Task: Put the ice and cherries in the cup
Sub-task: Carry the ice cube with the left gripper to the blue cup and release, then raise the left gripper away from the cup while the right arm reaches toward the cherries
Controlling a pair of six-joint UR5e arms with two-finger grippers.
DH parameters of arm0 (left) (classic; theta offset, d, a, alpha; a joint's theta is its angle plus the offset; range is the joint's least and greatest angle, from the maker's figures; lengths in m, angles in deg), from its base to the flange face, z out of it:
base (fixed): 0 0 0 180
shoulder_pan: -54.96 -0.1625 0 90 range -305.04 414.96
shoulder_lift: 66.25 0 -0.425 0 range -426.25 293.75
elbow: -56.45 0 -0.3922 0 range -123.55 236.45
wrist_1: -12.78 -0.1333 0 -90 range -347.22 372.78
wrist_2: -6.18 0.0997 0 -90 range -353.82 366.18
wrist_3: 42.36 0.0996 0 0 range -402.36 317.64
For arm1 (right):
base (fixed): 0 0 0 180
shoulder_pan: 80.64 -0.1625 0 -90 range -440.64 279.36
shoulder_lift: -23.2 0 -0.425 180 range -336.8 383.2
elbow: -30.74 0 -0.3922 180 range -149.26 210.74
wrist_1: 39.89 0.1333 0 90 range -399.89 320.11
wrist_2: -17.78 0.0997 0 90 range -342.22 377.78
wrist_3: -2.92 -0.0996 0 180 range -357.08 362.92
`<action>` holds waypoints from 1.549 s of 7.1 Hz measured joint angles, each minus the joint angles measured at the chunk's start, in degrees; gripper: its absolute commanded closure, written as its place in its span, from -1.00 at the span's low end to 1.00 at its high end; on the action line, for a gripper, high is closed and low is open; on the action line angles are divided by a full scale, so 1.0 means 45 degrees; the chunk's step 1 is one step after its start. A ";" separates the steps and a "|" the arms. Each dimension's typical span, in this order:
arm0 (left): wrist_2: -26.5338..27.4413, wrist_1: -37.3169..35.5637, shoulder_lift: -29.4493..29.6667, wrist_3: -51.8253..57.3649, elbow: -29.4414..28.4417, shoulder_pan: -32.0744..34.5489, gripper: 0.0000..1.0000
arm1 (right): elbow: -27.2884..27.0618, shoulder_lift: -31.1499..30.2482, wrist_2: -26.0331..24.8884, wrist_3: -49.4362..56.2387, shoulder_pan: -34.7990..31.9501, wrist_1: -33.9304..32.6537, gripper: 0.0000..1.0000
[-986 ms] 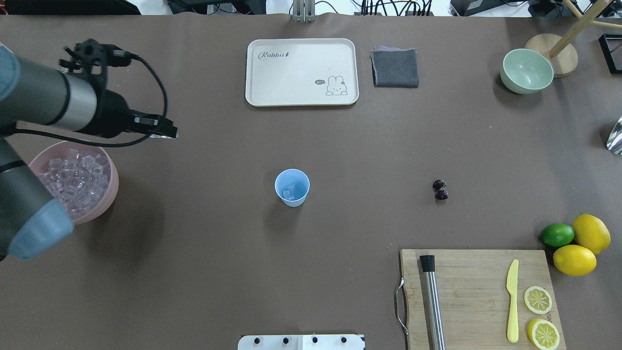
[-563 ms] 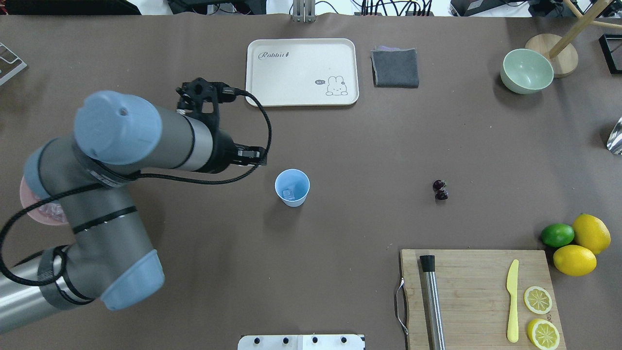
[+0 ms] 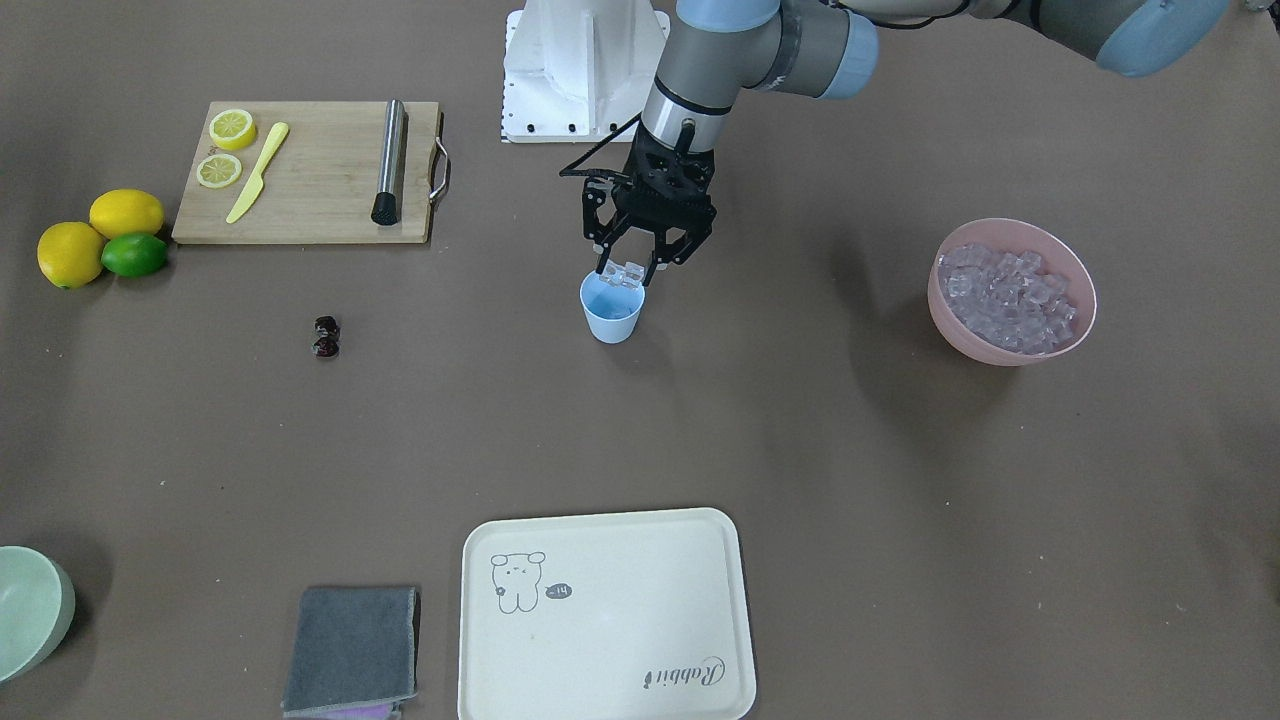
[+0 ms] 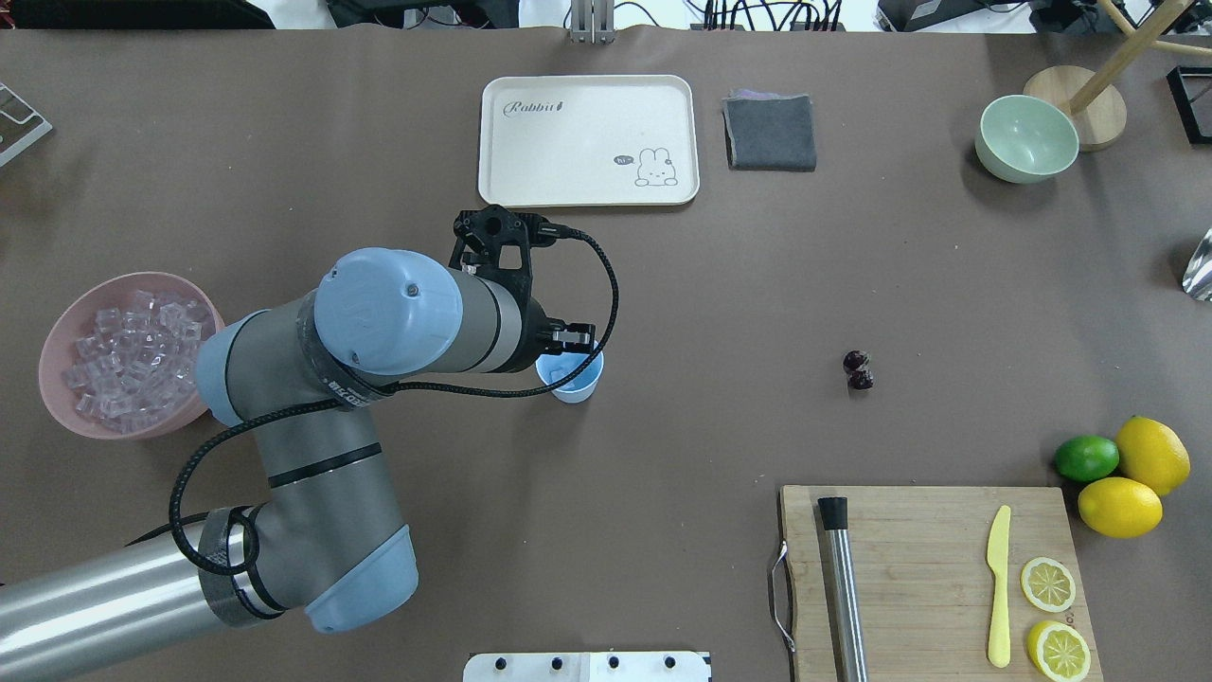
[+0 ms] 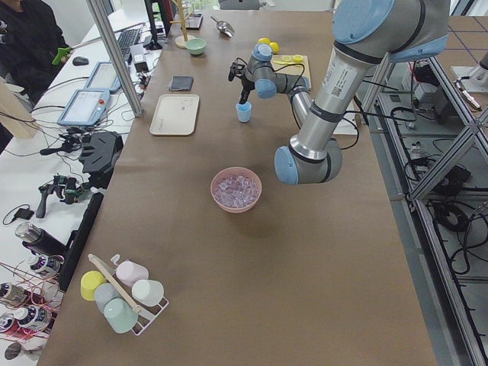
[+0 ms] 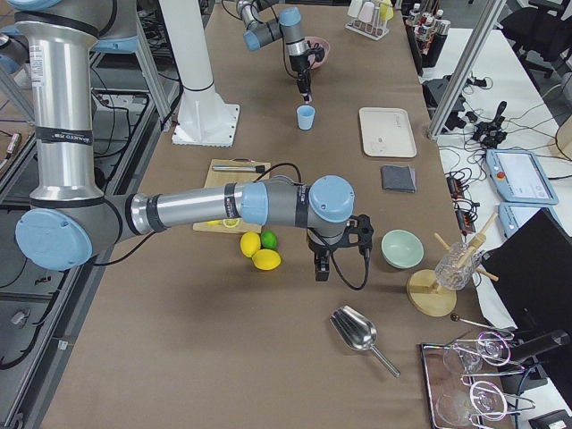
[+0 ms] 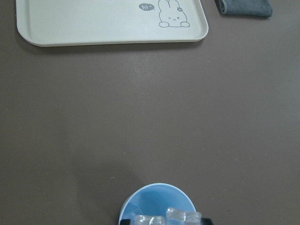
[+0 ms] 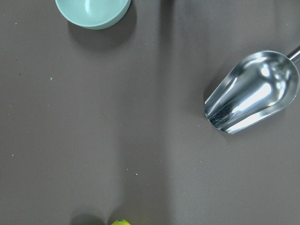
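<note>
The left gripper [image 3: 625, 274] has swung from the bowl [image 3: 985, 350] to above the cup [image 3: 612, 320], pinching ice [image 7: 182, 216]; release looks next. The right gripper [image 6: 322, 273]: still; open or closed, cannot tell.

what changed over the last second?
The left gripper swung from beside the pink bowl across to just above the cup. Its jaws are shut on ice cubes, not yet released. The cup and the cherries stayed where they were.

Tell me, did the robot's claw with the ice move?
Yes. In the overhead view the left gripper swung right, away from the pink bowl, and now hangs over the cup.
</note>
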 measured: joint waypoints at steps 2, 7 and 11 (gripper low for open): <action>0.0085 0.0013 0.0012 -0.0009 -0.0091 -0.0273 0.07 | 0.0001 0.0003 0.0002 0.0006 0.0000 0.0000 -1.00; 0.0971 -0.0003 -0.0006 -0.0649 -0.0024 -0.0668 -0.95 | -0.0039 0.0033 0.0003 -0.0078 0.0000 0.0000 -1.00; 0.0931 -0.0711 -0.1225 0.0188 0.0939 0.1309 -0.95 | -0.0492 0.0701 -0.0099 -0.2208 0.1095 0.0746 -1.00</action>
